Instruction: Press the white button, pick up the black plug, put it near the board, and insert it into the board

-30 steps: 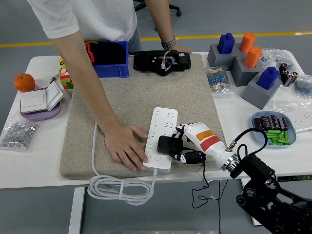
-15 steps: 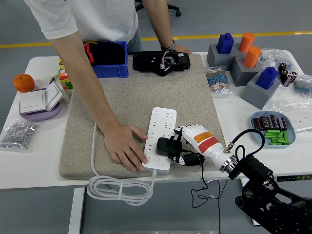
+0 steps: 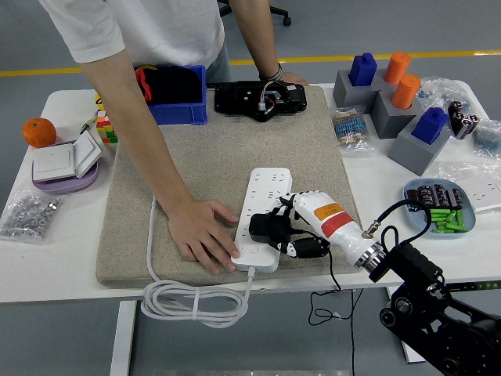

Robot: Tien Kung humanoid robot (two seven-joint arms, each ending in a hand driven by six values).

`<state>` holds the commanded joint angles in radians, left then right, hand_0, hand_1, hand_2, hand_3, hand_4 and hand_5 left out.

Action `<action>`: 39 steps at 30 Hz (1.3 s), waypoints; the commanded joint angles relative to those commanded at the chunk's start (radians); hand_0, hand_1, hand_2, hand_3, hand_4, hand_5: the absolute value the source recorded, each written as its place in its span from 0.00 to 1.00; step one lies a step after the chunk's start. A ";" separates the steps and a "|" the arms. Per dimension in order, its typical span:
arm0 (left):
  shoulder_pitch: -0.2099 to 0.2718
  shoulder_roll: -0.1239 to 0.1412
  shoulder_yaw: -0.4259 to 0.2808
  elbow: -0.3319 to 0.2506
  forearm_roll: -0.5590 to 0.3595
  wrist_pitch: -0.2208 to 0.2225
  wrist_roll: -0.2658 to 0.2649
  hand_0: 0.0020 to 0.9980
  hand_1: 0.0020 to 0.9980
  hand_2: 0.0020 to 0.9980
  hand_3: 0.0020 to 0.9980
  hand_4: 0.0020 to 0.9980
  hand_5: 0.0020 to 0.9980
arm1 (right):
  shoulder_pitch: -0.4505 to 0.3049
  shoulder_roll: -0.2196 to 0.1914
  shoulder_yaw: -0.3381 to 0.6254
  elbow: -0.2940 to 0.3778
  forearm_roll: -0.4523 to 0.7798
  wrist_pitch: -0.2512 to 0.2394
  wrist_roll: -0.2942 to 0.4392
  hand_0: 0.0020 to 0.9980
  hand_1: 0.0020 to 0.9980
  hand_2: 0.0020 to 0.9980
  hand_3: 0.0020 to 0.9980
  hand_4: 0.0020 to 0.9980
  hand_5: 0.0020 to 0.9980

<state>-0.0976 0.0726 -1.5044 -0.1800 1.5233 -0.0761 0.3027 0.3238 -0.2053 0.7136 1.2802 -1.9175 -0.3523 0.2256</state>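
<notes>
Your right hand (image 3: 301, 229), fingers pinching the black plug (image 3: 268, 228), has plugged it into the power strip (image 3: 261, 205); let go next.

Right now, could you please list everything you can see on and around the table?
Power strip: 1, white, on mat.
Plug: 1, black, on strip.
Mat: 1, beige, table centre.
Cable: 1, white, coiled below near edge.
Bin: 1, blue, far left.
Orange: 1, left edge.
Blocks: grey, blue and orange tops, far right.
Person's hand: steadies strip.
Right hand: white, grips plug.
</notes>
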 joint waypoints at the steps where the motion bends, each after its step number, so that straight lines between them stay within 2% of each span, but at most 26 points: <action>1: 0.000 0.000 0.000 0.000 0.000 0.000 0.000 0.71 0.70 0.67 0.72 0.72 0.30 | 0.000 0.000 0.001 0.003 0.002 0.002 -0.002 0.45 0.44 0.50 0.56 0.83 0.00; 2: 0.000 0.000 0.000 0.000 0.000 0.000 0.000 0.71 0.70 0.67 0.72 0.72 0.30 | 0.000 0.000 0.002 0.004 0.005 0.005 -0.005 0.45 0.44 0.50 0.56 0.83 0.00; 3: 0.000 0.000 0.000 0.000 0.000 0.000 0.000 0.71 0.70 0.67 0.72 0.72 0.30 | 0.000 0.000 0.003 0.004 0.007 0.006 -0.006 0.52 0.55 0.59 0.65 0.94 0.06; 14: -0.001 0.002 -0.002 0.000 0.003 0.000 0.002 0.71 0.70 0.67 0.72 0.72 0.30 | 0.002 -0.002 0.000 -0.003 0.019 0.032 -0.026 0.55 0.57 0.61 0.68 0.97 0.09; 15: -0.001 0.002 -0.002 0.000 0.003 -0.001 0.002 0.71 0.70 0.67 0.72 0.72 0.31 | 0.002 -0.002 0.000 -0.003 0.020 0.036 -0.029 0.66 0.68 0.69 0.74 1.00 0.18; 20: -0.001 0.003 0.003 0.000 -0.001 -0.001 0.002 0.71 0.70 0.67 0.72 0.72 0.31 | -0.001 -0.003 0.002 0.010 0.031 0.062 -0.044 0.66 0.68 0.69 0.74 1.00 0.18; 21: -0.001 0.003 0.004 0.000 -0.001 -0.001 0.002 0.71 0.70 0.67 0.72 0.72 0.31 | -0.002 -0.004 0.004 0.013 0.032 0.067 -0.046 0.84 0.84 0.81 0.83 1.00 0.35; 26: -0.001 0.005 0.005 0.000 0.000 -0.001 0.002 0.71 0.70 0.67 0.72 0.72 0.31 | -0.010 -0.008 0.028 0.039 0.041 0.076 -0.045 0.84 0.84 0.81 0.83 1.00 0.35; 27: 0.000 0.005 0.005 0.000 0.000 -0.001 0.002 0.71 0.70 0.67 0.72 0.72 0.31 | -0.014 -0.009 0.037 0.046 0.039 0.078 -0.046 0.90 0.89 0.86 0.88 1.00 0.40; 30: 0.001 0.006 0.006 0.000 0.002 -0.002 0.002 0.71 0.70 0.67 0.72 0.72 0.31 | -0.023 -0.012 0.064 0.059 0.038 0.083 -0.045 0.90 0.89 0.86 0.88 1.00 0.40; 32: 0.000 0.006 0.007 0.000 0.001 -0.002 0.002 0.71 0.70 0.67 0.72 0.72 0.31 | -0.036 -0.015 0.101 0.065 0.038 0.085 -0.042 0.90 0.89 0.86 0.88 1.00 0.40; 33: 0.000 0.007 0.007 0.000 0.001 -0.001 0.001 0.71 0.70 0.67 0.72 0.72 0.30 | -0.042 -0.017 0.116 0.065 0.039 0.085 -0.040 0.91 0.90 0.86 0.88 1.00 0.46; 38: 0.000 0.008 0.006 0.000 0.005 -0.002 0.001 0.71 0.70 0.67 0.72 0.72 0.30 | -0.081 -0.027 0.219 0.059 0.048 0.082 -0.028 0.91 0.90 0.86 0.88 1.00 0.46; 39: 0.001 0.009 0.004 0.000 0.008 -0.002 0.002 0.71 0.70 0.67 0.72 0.72 0.30 | -0.092 -0.029 0.244 0.059 0.050 0.082 -0.027 0.91 0.88 0.84 0.85 1.00 0.51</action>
<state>-0.0968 0.0813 -1.5008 -0.1800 1.5311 -0.0779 0.3042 0.2320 -0.2344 0.9576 1.3393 -1.8673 -0.2708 0.1983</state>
